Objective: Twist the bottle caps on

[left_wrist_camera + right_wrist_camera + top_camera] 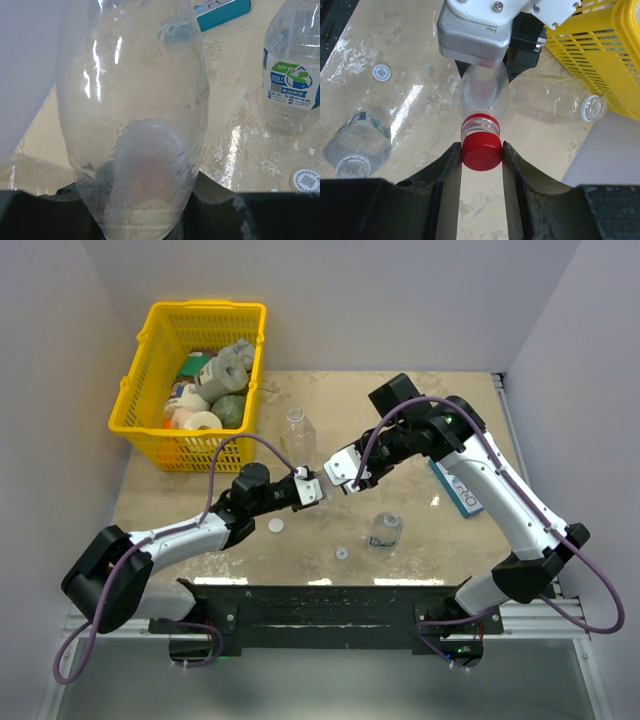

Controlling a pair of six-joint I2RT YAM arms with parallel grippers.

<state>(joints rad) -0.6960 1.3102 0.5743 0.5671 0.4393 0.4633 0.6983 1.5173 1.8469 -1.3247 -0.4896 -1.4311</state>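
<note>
Closest to the right wrist camera, the right gripper (481, 147) pinches the red cap (481, 154) from both sides, fingers flat on its rim, which looks like the grip needed to turn it. The cap sits on the neck of the held bottle (482, 95), which is held steeply upright above the table (340, 400) with its mouth toward the right arm. The left gripper (311, 489) clamps the body from the other end, probably to stop it spinning under the twist. Ridged neck shows between cap and collar ring, so I judge the cap not fully down. Near the front edge the blue-labelled bottle (385, 530) stands open-mouthed, with the grey cap (342, 553) just beside it and the white cap (275, 525) further left, both loose on the table. Beyond the grippers stands the bare bottle (298, 430), also uncapped, then the box (455, 488) at the right and the basket (195, 380) in the far left corner. Whether the threads have caught cannot be told. The held bottle fills about half the left wrist view, the left fingers showing on both sides of it, and no label on it can be made out. From above, the grippers cover most of the bottle and cap.
</note>
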